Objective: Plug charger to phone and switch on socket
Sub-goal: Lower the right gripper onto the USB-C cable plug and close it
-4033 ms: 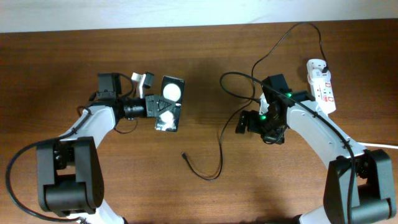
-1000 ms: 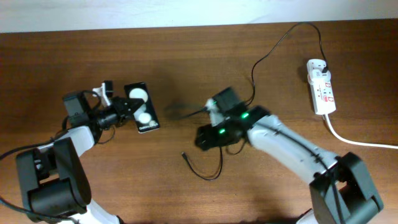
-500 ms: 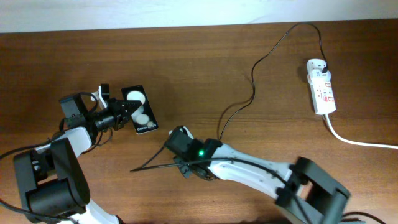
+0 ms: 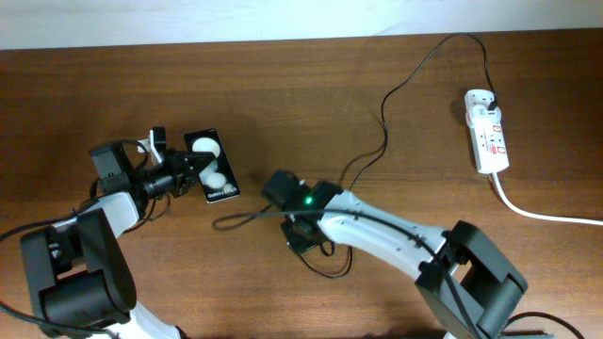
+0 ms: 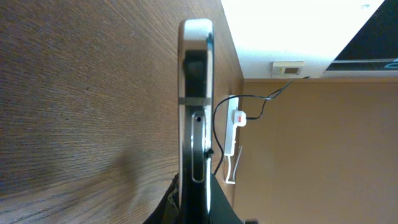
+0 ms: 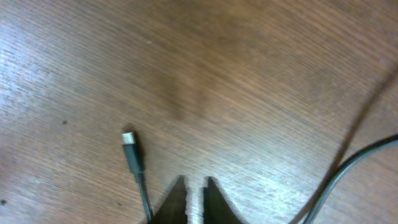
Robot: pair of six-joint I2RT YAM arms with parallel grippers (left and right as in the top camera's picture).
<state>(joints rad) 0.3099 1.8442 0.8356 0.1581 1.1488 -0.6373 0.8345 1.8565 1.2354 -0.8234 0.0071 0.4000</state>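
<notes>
Left gripper [image 4: 187, 173] is clamped on the phone [image 4: 209, 165], screen up, over the left of the table [image 4: 94, 85] and well inside its far edge. Open wood separates it from the right gripper [image 6: 194, 183]: fingers drawn almost together, nothing seen between them. The charger [image 6: 134, 158] tip lies just left of them. The socket [image 4: 488, 132] lies far right, near the far edge and well apart.

We see the brown wooden table [image 6: 249, 74] spread beneath the right pincer [image 6: 196, 193], a white wall [image 4: 188, 19] well beyond it.
</notes>
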